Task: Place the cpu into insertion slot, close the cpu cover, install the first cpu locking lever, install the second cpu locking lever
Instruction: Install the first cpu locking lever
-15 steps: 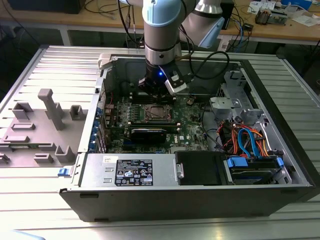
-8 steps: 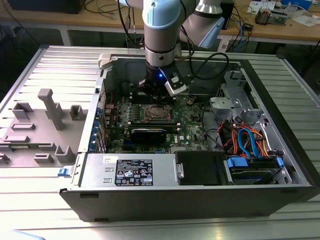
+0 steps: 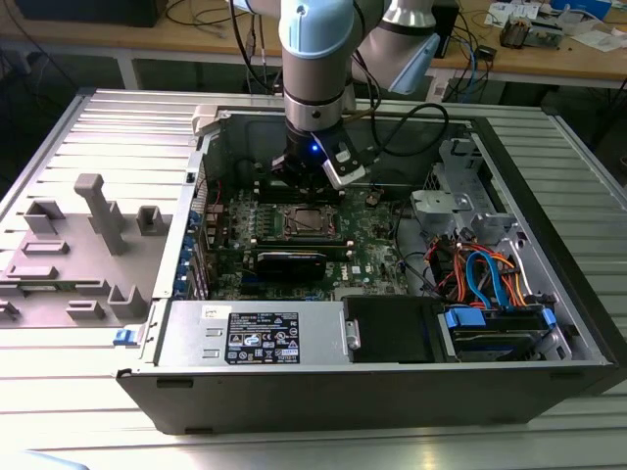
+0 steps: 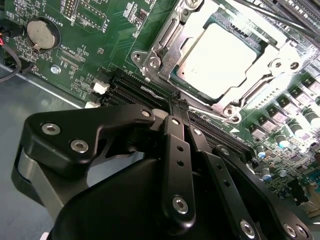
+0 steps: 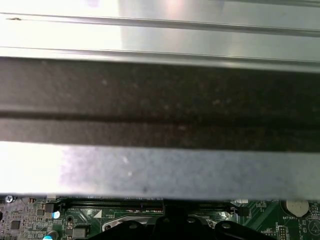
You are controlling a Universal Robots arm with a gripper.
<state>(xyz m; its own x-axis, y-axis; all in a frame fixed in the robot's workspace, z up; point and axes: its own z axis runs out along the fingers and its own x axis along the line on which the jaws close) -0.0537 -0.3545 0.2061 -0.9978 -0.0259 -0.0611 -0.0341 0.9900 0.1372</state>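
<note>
In the second wrist view the cpu (image 4: 220, 57) lies flat in its socket, its dull silver top showing through the cut-out of the cpu cover (image 4: 167, 42). The cover frame lies down over the chip's edges, and the insertion slot is hidden beneath them. A thin metal lever rod (image 4: 159, 35) runs along one side of the cover. My gripper (image 4: 179, 106) is shut, with nothing visible between its black fingers. Its tips sit over the memory slots (image 4: 130, 87), just beside a corner of the socket. In the exterior view the gripper (image 3: 312, 186) hangs right behind the socket (image 3: 308, 221).
The open computer case (image 3: 549, 294) walls in the green motherboard (image 3: 372, 250). A black card (image 3: 291, 261) lies in front of the socket, and cables (image 3: 485, 274) fill the exterior view's right. A coin battery (image 4: 42, 31) sits near the board's edge. Grey metal case wall (image 5: 160, 170) is close by in the first wrist view.
</note>
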